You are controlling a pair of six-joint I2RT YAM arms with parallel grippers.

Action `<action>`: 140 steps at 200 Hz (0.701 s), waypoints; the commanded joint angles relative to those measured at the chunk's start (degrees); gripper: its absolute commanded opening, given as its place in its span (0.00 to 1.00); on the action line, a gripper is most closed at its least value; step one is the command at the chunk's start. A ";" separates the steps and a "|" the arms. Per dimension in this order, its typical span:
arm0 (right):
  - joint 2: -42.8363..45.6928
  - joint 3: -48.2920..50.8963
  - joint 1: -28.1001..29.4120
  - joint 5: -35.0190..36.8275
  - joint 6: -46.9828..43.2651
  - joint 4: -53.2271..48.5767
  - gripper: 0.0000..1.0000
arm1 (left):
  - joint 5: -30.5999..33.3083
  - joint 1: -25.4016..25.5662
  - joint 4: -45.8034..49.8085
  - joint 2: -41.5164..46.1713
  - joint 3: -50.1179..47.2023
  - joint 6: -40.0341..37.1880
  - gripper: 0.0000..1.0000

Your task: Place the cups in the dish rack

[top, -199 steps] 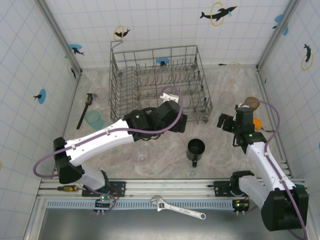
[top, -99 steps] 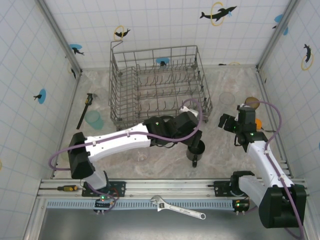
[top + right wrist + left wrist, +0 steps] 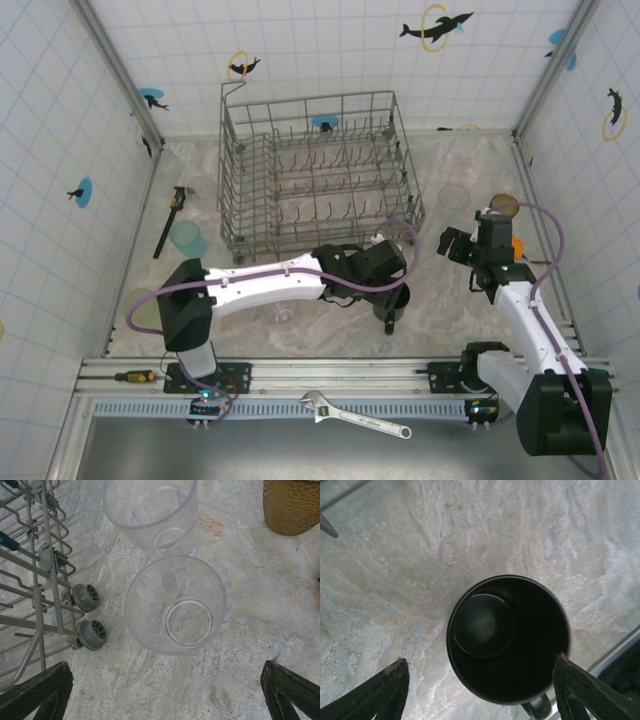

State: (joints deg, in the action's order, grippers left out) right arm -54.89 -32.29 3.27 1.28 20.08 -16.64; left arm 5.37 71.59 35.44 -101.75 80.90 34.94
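Change: a second ago the left arm sat at the front edge of the dish rack [image 3: 310,101]. It now stretches right, with the left gripper [image 3: 480,661] directly over the black mug [image 3: 507,637].
- The mug stands upright on the tabletop [image 3: 330,330], just in front of the rack's right front corner, mouth up, with its handle toward the near edge.
- The fingers are apart and lower than before. I can't tell whether the right-hand one touches the mug, and there is no clamp yet.
- Reading: the reach is not quite finished and the gripper is already closing for the grasp on the first cup.

The right arm is unchanged. The right gripper [image 3: 166,666] has its jaws wide and hovers over a clear glass [image 3: 175,605].

Count:
- Dish rack: one, with no cups seen inside it.
- Black mug: one.
- Clear glasses: three. A second one [image 3: 150,507] stands just beyond the first, and a third [image 3: 283,313] is beside the left arm.
- Amber tumbler [image 3: 292,505]: one, at the right.
- Teal cup [image 3: 187,238]: one, left of the rack.
- Pale green cup [image 3: 143,308]: one, near the left edge.

All seven cups are on the table, so loading has not begun.
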 commanded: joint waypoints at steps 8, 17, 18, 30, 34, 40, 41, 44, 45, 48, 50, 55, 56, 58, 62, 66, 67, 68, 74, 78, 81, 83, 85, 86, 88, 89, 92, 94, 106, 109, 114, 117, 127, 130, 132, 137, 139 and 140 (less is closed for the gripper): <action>0.76 -1.62 -0.46 -0.33 0.11 0.36 1.00 | 1.41 0.32 -1.01 -3.33 0.07 -0.15 0.73; 0.96 -1.58 -0.47 -0.27 0.00 0.38 1.00 | 1.63 0.37 -1.64 -4.01 0.30 -0.07 0.68; 0.95 -1.56 -0.50 -0.25 -0.06 0.47 1.00 | 1.74 0.34 -1.71 -4.08 0.31 -0.06 0.68; 1.25 -1.53 -0.61 -0.22 -0.18 0.35 1.00 | 2.88 0.41 -2.28 -4.95 0.31 0.33 0.66; 1.26 -1.48 -0.63 -0.25 -0.22 0.46 1.00 | 3.27 0.37 -2.38 -5.14 0.35 0.40 0.66; 1.45 -1.26 -0.63 -0.22 -0.26 0.46 1.00 | 3.85 0.31 -2.38 -5.45 0.44 0.56 0.65; 1.45 -1.26 -0.63 -0.22 -0.26 0.46 1.00 | 3.94 0.35 -2.34 -5.55 0.46 0.52 0.65; 1.52 -1.22 -0.66 -0.22 -0.29 0.47 1.00 | 4.26 0.31 -2.31 -5.77 0.55 0.55 0.65; 1.53 -1.16 -0.65 -0.22 -0.30 0.47 1.00 | 4.37 0.35 -2.26 -5.84 0.56 0.56 0.65; 1.61 -1.15 -0.70 -0.23 -0.22 0.49 1.00 | 4.58 0.31 -2.22 -6.11 0.69 0.59 0.65; 1.63 -1.01 -0.71 -0.23 -0.26 0.50 1.00 | 4.81 0.30 -2.22 -6.25 0.78 0.57 0.65; 1.78 -0.90 -0.72 -0.31 -0.26 0.56 1.00 | 5.20 0.22 -2.09 -6.59 0.90 0.49 0.63; 1.79 -0.87 -0.72 -0.35 -0.24 0.65 1.00 | 5.23 0.22 -2.11 -6.65 0.91 0.48 0.63; 1.85 -0.80 -0.72 -0.43 -0.22 0.71 1.00 | 5.30 0.21 -2.08 -6.84 0.99 0.57 0.62; 1.97 -0.67 -0.80 -0.57 -0.16 0.86 1.00 | 5.56 0.18 -1.97 -7.12 1.20 0.68 0.61; 2.09 -0.51 -0.81 -0.66 -0.06 0.85 1.00 | 5.75 0.05 -1.69 -7.42 1.48 0.93 0.59; 2.13 -0.45 -0.81 -0.75 -0.05 0.88 1.00 | 5.77 0.09 -1.64 -7.50 1.55 1.02 0.58; 2.14 -0.43 -0.85 -0.75 0.00 0.90 1.00 | 5.83 0.02 -1.58 -7.63 1.59 1.10 0.57; 2.29 -0.17 -0.76 -0.96 0.13 1.16 1.00 | 5.91 -0.18 -1.43 -8.05 1.92 1.53 0.53; 2.33 -0.13 -0.81 -1.10 0.30 1.19 1.00 | 5.78 -0.27 -1.42 -8.24 2.04 1.63 0.49; 2.40 -0.06 -0.81 -1.18 0.36 1.26 1.00 | 5.61 -0.31 -1.42 -8.41 2.14 1.65 0.47; 2.44 -0.01 -0.81 -1.23 0.39 1.29 1.00 | 5.55 -0.29 -1.38 -8.56 2.26 1.67 0.46; 2.51 0.03 -0.83 -1.27 0.40 1.29 1.00 | 5.56 -0.37 -1.42 -8.59 2.31 1.64 0.45; 2.51 0.12 -0.82 -1.27 0.45 1.28 1.00 | 5.55 -0.34 -1.42 -8.61 2.36 1.63 0.44; 2.58 0.12 -0.81 -1.28 0.48 1.40 1.00 | 5.49 -0.39 -1.40 -8.70 2.45 1.65 0.44; 2.63 0.12 -0.81 -1.28 0.49 1.42 1.00 | 5.51 -0.39 -1.37 -8.80 2.48 1.64 0.43; 2.66 0.19 -0.81 -1.33 0.53 1.45 1.00 | 5.56 -0.40 -1.33 -8.89 2.62 1.64 0.42; 2.61 0.21 -0.81 -1.29 0.52 1.46 1.00 | 5.58 -0.36 -1.34 -8.96 2.67 1.63 0.41; 2.70 0.23 -0.89 -1.28 0.49 1.52 1.00 | 5.62 -0.36 -1.10 -9.38 3.09 1.31 0.30; 2.75 0.22 -0.89 -1.22 0.47 1.51 1.00 | 5.63 -0.41 -0.96 -9.49 3.18 1.24 0.28; 2.75 0.21 -0.90 -1.19 0.47 1.47 1.00 | 5.77 -0.48 -0.79 -9.64 3.41 1.21 0.22; 2.77 0.21 -0.91 -1.19 0.49 1.51 1.00 | 5.79 -0.49 -0.62 -9.73 3.53 1.19 0.18; 2.54 0.04 -0.95 -1.22 0.55 1.59 1.00 | 6.10 -0.46 -0.08 -9.91 3.96 1.06 0.06; 2.51 0.01 -0.92 -1.27 0.57 1.59 1.00 | 6.21 -0.49 0.08 -9.95 4.14 1.07 0.02; 2.51 -0.04 -0.95 -1.28 0.58 1.63 1.00 | 6.23 -0.49 0.18 -9.95 4.23 1.09 0.00; 2.51 -0.01 -0.98 -1.40 0.53 1.69 1.00 | 6.27 -0.57 0.45 -9.95 4.46 1.09 0.00; 2.49 0.00 -0.98 -1.44 0.52 1.68 1.00 | 6.40 -0.57 0.54 -9.95 4.53 1.09 0.00; 2.46 -0.02 -0.98 -1.45 0.55 1.65 1.00 | 6.45 -0.58 0.56 -9.95 4.62 1.05 0.00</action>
State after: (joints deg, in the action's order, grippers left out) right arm -53.04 -32.29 2.61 0.38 20.36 -16.53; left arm 10.00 71.31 35.77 -110.26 83.55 35.97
